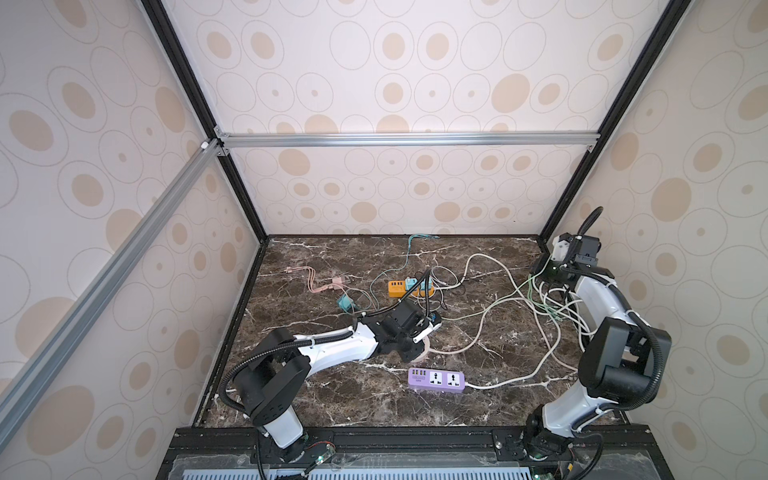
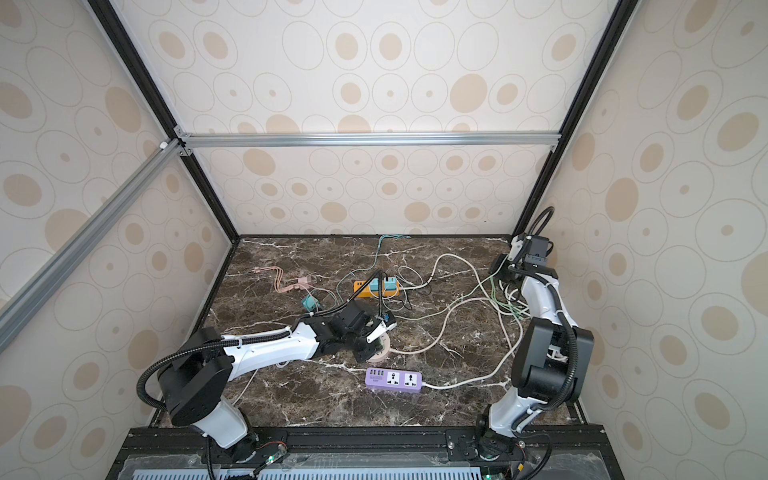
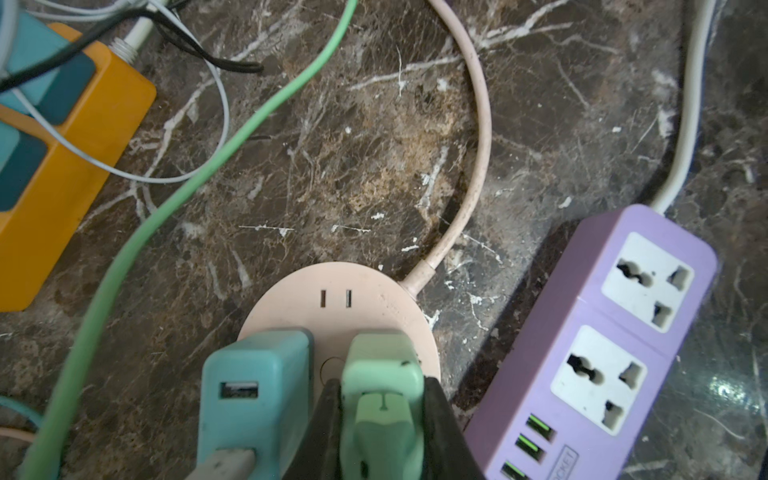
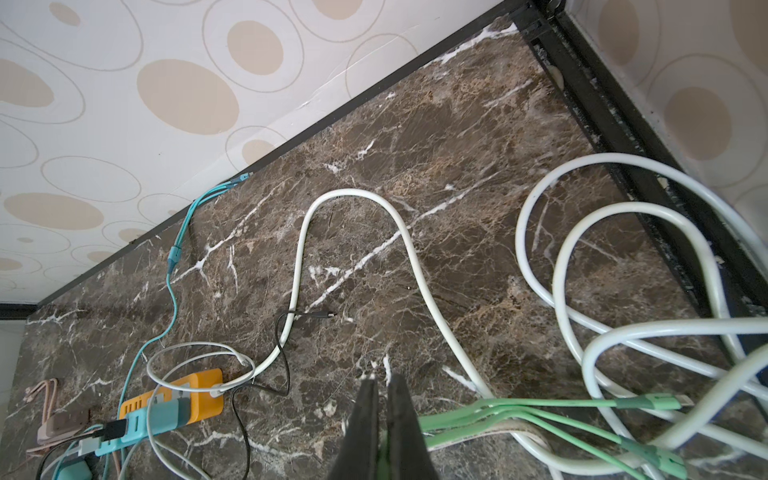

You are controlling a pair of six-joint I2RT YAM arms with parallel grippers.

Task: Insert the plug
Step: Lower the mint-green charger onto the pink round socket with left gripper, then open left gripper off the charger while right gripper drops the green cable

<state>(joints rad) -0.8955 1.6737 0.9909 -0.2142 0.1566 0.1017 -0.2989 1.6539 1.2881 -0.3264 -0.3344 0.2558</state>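
Note:
In the left wrist view, my left gripper (image 3: 382, 382) is shut on a mint green plug (image 3: 382, 361). The plug stands against the face of a round pink socket hub (image 3: 374, 299), and its prongs are hidden. A teal USB charger (image 3: 253, 395) sits in the hub right beside it. One pair of slots on the hub is free. In both top views that gripper (image 1: 417, 340) (image 2: 376, 343) points down over the hub (image 1: 427, 352) at mid-table. My right gripper (image 4: 382, 376) (image 1: 540, 268) is at the far right, shut on the plug's green cable (image 4: 519, 405).
A purple power strip (image 1: 436, 379) (image 3: 602, 353) lies close beside the hub. An orange strip (image 1: 397, 289) (image 3: 62, 187) with teal chargers lies further back. White cables (image 4: 415, 266) loop over the right half of the marble table (image 1: 332, 399). Pink cables (image 1: 320, 284) lie at the left.

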